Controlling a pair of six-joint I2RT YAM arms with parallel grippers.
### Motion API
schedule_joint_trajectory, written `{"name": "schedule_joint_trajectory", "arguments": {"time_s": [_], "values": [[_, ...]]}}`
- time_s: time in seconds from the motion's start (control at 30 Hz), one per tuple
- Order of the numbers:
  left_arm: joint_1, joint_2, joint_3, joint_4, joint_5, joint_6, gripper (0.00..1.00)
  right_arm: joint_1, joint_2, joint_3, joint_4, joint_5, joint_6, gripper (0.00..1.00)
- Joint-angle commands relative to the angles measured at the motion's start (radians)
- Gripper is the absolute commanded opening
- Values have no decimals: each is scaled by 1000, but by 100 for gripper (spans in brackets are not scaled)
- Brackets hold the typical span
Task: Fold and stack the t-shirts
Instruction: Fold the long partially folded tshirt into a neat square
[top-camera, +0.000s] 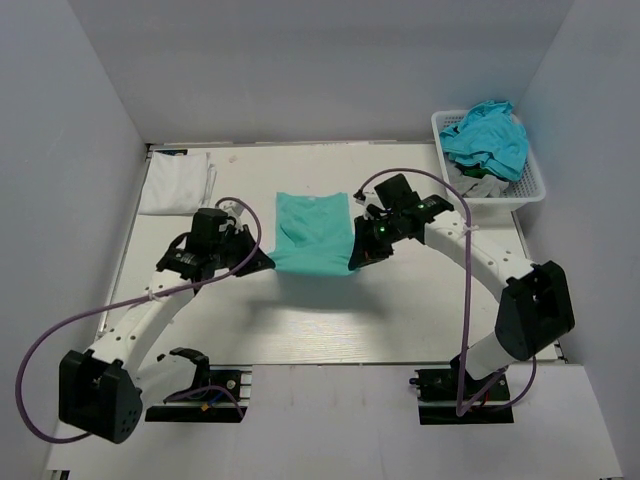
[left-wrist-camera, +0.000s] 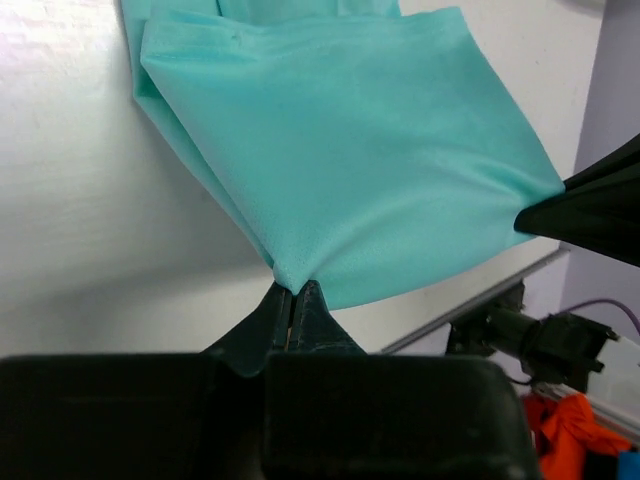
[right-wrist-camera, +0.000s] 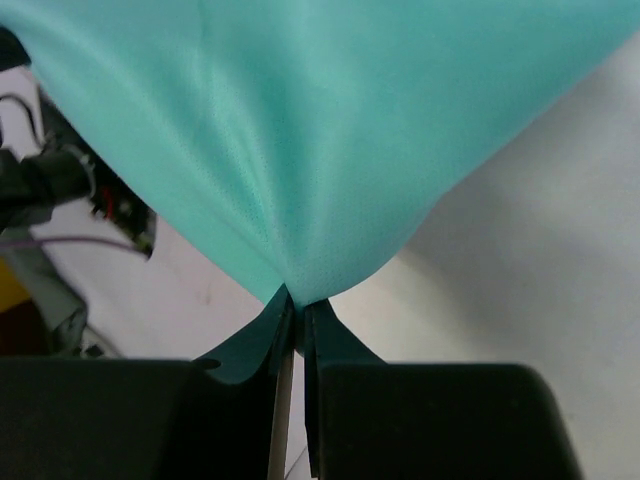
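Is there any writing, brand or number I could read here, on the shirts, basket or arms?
None can be read.
The mint t-shirt, the folded white t-shirt and the basket show no print; a dark mark by the white shirt's far edge is too small to tell.

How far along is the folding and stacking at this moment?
Done: a white t-shirt lies folded at the far left of the table. In hand: left hand and right hand each pinch a near corner of the mint t-shirt, lifted mid-fold. Left: turquoise t-shirt and grey cloth wait in the basket.
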Motion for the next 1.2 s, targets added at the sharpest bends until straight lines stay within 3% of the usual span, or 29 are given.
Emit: {"name": "schedule_joint_trajectory", "arguments": {"time_s": [0.0, 0.13, 0.33, 0.5, 0.83, 1.17], "values": [[4, -52, 10, -159, 41, -26, 0, -5, -33, 16, -205, -127, -30, 9], [4, -90, 58, -181, 73, -46, 0, -9, -23, 77, -276, -220, -58, 9], [4, -90, 93, -166, -11, -77, 0, -29, 21, 112, -271, -299, -80, 5], [22, -6, 127, -101, -43, -102, 0, -69, 72, 142, -241, -306, -78, 4], [22, 120, 236, 6, -175, -128, 0, -134, 199, 234, -187, -469, -104, 3], [22, 359, 434, 24, -223, -97, 0, -206, 317, 347, -161, -526, -77, 3]]}}
